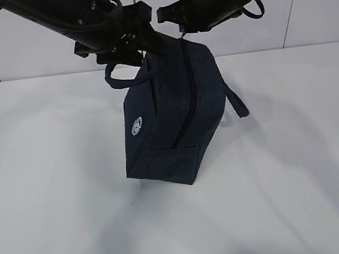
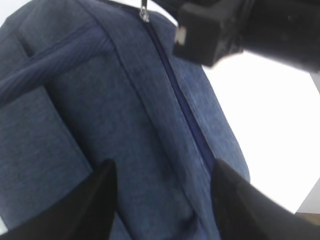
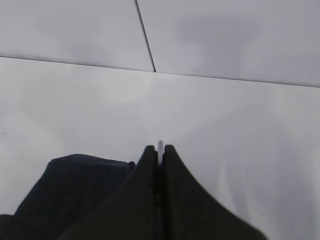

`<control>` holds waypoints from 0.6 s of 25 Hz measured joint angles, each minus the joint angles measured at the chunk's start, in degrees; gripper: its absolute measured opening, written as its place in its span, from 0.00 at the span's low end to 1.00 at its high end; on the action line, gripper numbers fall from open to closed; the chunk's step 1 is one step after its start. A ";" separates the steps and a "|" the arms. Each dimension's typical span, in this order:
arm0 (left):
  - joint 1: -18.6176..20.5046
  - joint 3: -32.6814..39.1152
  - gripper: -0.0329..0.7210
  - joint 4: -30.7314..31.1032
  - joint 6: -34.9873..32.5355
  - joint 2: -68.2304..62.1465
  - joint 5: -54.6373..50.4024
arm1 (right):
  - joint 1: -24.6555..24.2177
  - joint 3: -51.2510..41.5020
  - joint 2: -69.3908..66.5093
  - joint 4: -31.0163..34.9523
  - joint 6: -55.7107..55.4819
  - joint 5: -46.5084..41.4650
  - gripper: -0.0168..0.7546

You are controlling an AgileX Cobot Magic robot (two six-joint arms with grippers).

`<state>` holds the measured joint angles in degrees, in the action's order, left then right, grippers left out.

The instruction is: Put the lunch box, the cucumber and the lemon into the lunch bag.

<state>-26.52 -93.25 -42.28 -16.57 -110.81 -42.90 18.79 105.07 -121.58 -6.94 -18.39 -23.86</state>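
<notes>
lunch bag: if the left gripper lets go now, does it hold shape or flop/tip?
Probably tips: the lunch bag stands tilted on one end on the table. Fabric looks soft, creased between the left gripper fingers, so likely to sag. The right gripper, pinched on something thin at the bag's top, may hold it up.

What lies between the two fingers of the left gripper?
In the left wrist view, the navy fabric of the lunch bag fills the gap in the left gripper, with its closed zipper running behind the right-hand finger.
</notes>
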 joint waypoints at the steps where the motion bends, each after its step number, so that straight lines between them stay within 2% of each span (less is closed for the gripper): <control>1: 0.00 -0.75 0.62 -0.26 0.00 -0.73 -0.14 | 0.00 0.00 0.00 0.00 0.00 -0.10 0.04; 6: 0.00 -2.61 0.61 -2.43 0.00 -4.38 -2.14 | 0.00 0.00 0.00 0.00 0.13 -0.28 0.04; 8: 0.00 -2.61 0.56 -2.56 0.00 -5.18 -2.90 | 0.00 0.00 0.00 0.00 0.15 -0.28 0.04; 10: 0.00 -2.61 0.41 -2.28 0.04 -5.31 -3.48 | 0.00 0.00 0.00 0.00 0.25 -0.42 0.04; 12: 0.10 -2.86 0.18 -1.38 0.04 -5.31 -4.39 | 0.00 0.00 0.00 0.11 0.36 -0.59 0.04; 14: 0.23 -2.86 0.07 -0.42 0.04 -5.31 -5.93 | 0.00 0.00 0.00 0.32 0.46 -0.79 0.04; 15: 0.32 -2.86 0.05 -0.15 -0.38 -5.31 -6.62 | 0.00 0.00 0.00 0.36 0.46 -1.11 0.04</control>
<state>-26.19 -96.11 -42.42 -16.95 -116.12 -49.51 18.79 105.07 -121.58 -6.58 -17.93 -24.97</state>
